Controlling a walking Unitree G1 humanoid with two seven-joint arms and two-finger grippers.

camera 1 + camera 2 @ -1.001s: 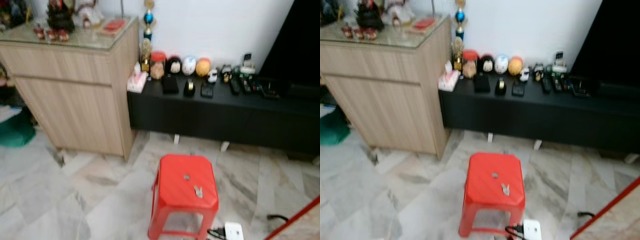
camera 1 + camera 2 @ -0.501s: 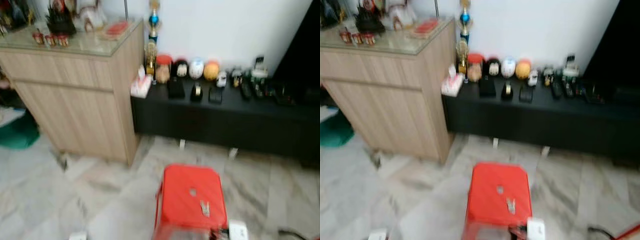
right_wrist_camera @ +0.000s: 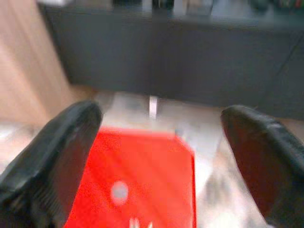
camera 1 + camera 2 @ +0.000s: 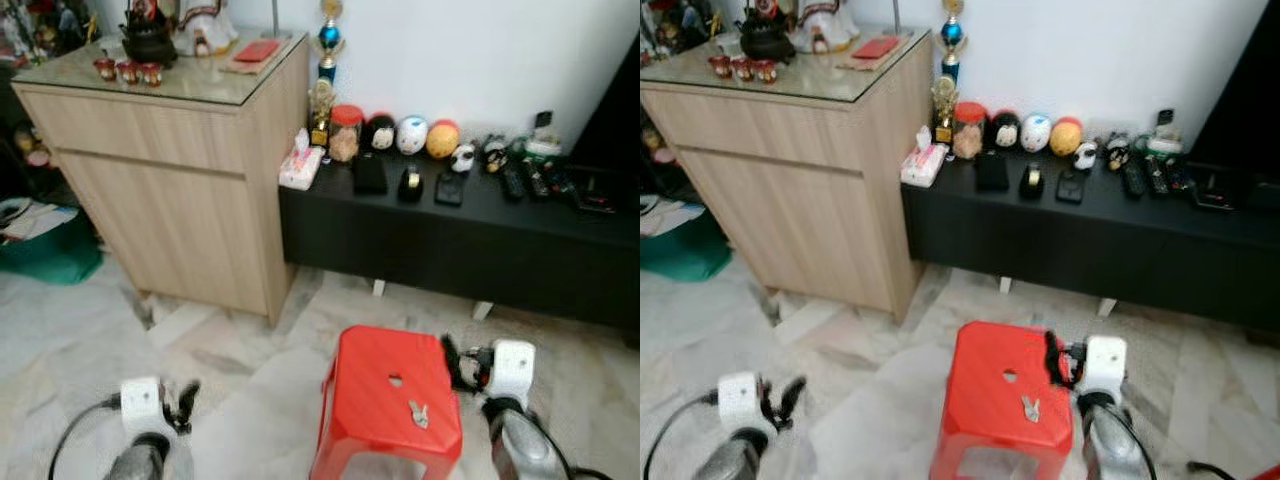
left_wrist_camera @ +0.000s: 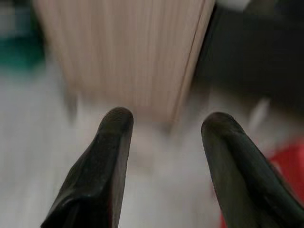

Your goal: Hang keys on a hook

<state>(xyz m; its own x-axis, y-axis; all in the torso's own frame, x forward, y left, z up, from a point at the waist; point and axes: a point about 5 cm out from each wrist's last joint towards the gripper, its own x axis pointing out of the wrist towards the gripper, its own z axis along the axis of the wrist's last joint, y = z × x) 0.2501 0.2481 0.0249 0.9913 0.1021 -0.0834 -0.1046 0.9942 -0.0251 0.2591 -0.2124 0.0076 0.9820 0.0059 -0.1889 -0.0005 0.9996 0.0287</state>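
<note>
No writing is legible. Keys (image 4: 419,412) lie on the red stool (image 4: 385,420), at eight o'clock from the spread right gripper (image 4: 458,362). Left gripper (image 4: 183,405) is spread too.

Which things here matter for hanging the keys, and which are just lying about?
For the job: keys on the red stool; right end effector, open beside the stool; left end effector, open.

Lying about: wooden cabinet, black low bench, tissue pack, trophy.
</note>
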